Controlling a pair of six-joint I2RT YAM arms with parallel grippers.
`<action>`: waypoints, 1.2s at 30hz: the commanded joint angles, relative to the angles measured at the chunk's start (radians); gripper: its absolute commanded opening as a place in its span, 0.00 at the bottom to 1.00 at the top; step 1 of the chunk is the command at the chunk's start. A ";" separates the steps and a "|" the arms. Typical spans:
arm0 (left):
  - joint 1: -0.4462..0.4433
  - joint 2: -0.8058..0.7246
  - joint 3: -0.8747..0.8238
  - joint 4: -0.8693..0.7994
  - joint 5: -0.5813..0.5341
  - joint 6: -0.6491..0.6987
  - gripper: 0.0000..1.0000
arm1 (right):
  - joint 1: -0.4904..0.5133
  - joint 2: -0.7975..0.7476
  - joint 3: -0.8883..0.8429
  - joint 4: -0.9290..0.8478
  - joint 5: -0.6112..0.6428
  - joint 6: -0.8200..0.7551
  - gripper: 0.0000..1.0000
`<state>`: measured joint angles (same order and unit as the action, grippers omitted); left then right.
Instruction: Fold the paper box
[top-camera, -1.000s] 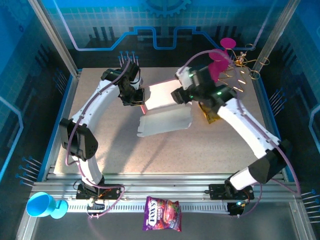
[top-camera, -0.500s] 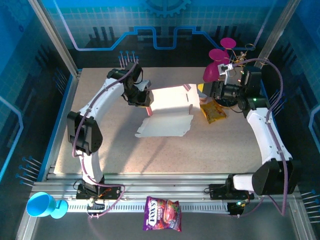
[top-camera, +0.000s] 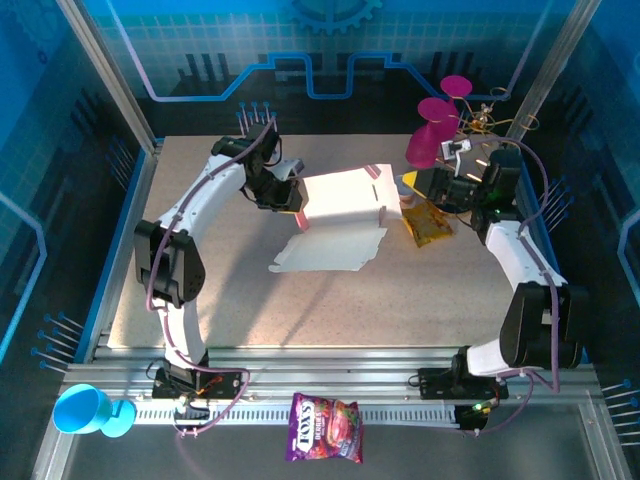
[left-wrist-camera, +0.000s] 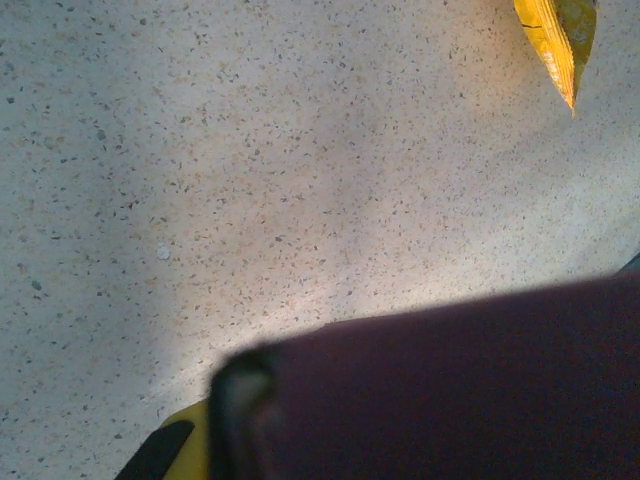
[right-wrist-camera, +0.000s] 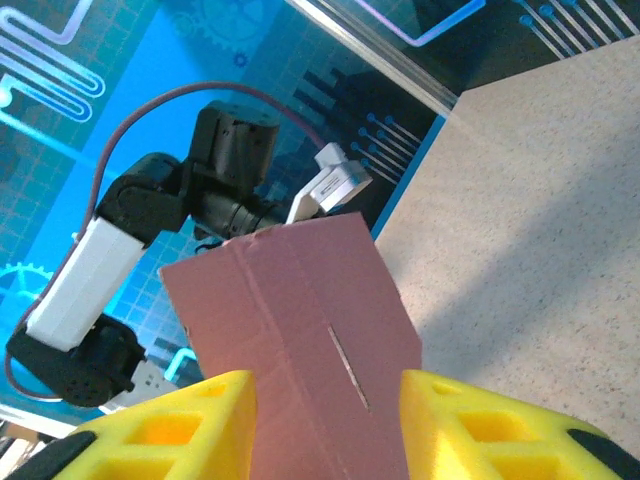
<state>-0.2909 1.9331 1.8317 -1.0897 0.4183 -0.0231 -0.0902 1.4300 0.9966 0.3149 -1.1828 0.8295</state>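
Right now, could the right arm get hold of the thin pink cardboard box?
Probably yes: the right gripper faces one end of the pink cardboard box, jaws apart, nothing between them. The left gripper holds the other end.

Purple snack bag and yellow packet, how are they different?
The purple snack bag lies on the grey ledge in front of the robot's bases. The yellow packet lies farther back on the table, close to the paper box. The purple snack bag shows big white letters, while the yellow packet looks crinkled and plain from above. Both lie flat.
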 joint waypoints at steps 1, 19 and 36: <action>0.007 0.015 0.034 0.008 0.049 0.012 0.00 | 0.037 -0.008 0.028 -0.113 -0.044 -0.112 0.43; 0.004 -0.009 0.025 -0.001 0.067 -0.001 0.00 | 0.156 0.035 0.267 -0.716 0.135 -0.611 0.52; 0.000 -0.046 0.000 -0.001 0.079 0.003 0.00 | 0.253 0.100 0.444 -0.937 0.402 -0.821 0.58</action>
<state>-0.2909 1.9381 1.8320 -1.0870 0.4507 -0.0257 0.1421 1.5162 1.4086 -0.5694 -0.8505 0.0574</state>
